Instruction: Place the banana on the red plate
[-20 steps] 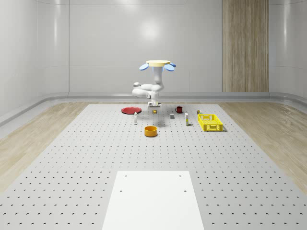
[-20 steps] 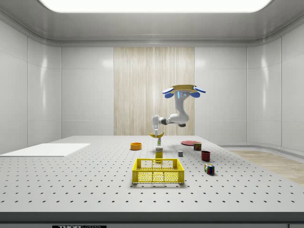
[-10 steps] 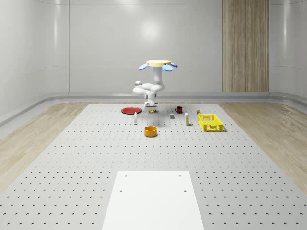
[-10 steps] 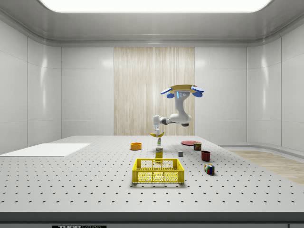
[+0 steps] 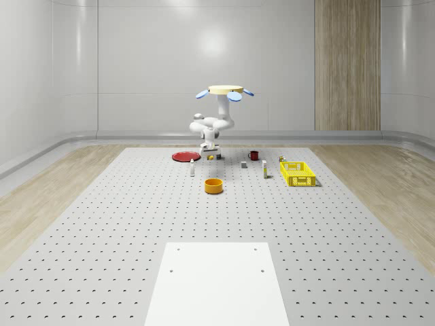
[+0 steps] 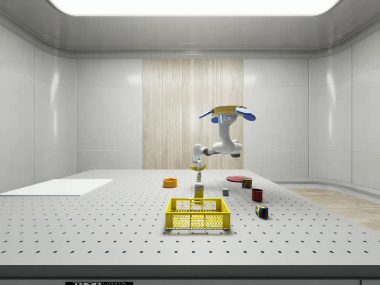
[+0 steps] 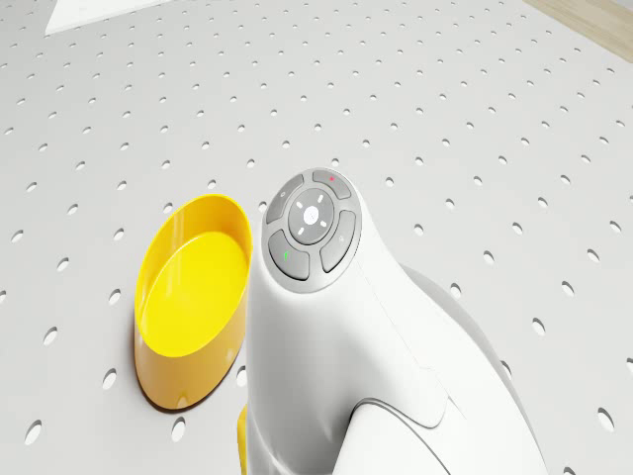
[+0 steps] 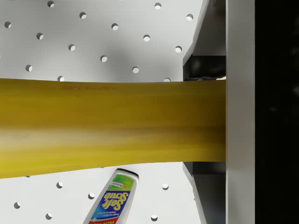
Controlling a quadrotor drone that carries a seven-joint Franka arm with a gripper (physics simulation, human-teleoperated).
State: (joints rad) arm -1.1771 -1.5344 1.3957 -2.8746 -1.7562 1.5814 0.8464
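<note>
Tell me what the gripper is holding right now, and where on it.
The gripper holds the banana, clamped across its body rather than at a tip, lifted off the table while the drone hovers.

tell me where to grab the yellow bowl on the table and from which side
Pinch the yellow bowl by its thin wall at the rim, straight down from above, one finger inside, one outside: it sits upright, open and empty. The tool, under the hovering drone, holds the banana, so free it first.

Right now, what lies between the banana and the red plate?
In the whole-scene view, a small bottle stands by the red plate's near edge, roughly between it and the banana in the tool.
</note>
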